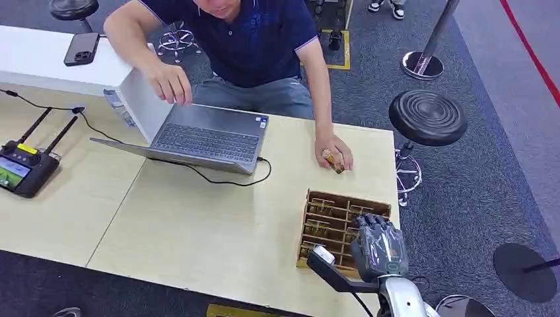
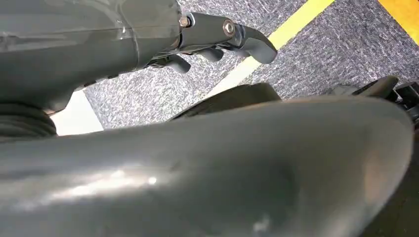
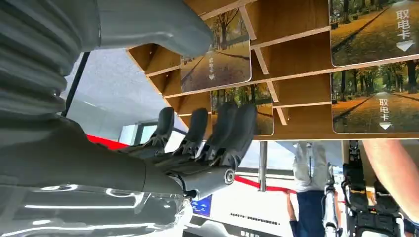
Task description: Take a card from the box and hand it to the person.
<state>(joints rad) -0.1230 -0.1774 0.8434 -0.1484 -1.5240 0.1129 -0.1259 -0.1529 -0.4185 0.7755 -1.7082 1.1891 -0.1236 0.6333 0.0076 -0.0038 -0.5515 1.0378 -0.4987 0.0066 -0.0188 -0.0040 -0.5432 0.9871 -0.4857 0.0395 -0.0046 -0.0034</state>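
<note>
A pale wooden table (image 1: 198, 224) is seen in the head view, and a person (image 1: 257, 46) in a dark blue shirt is bent over its far edge. An open laptop (image 1: 198, 139) is set on the far part of the table, and the person's one hand is held by its far left corner. A black stool (image 1: 427, 117) stands on the grey carpet beside the table's right end. A remote with two antennas (image 1: 23, 168) lies at the left edge, and a phone (image 1: 82, 48) rests on a white desk beyond.

The box (image 1: 330, 214), a wooden tray of slotted compartments, sits at the near right corner of the table. Cards (image 3: 371, 32) printed with a tree-lined path are stood in its slots. The person's other hand (image 1: 333, 155) rests on the table just beyond the box, with what may be a card under it, though this is too small to be told.

The right hand (image 1: 378, 247) is held over the box's near right part; its fingers (image 3: 232, 131) are extended side by side toward a card, with nothing grasped. The left hand (image 2: 217, 42) is seen over carpet, its fingers loosely curled and holding nothing.
</note>
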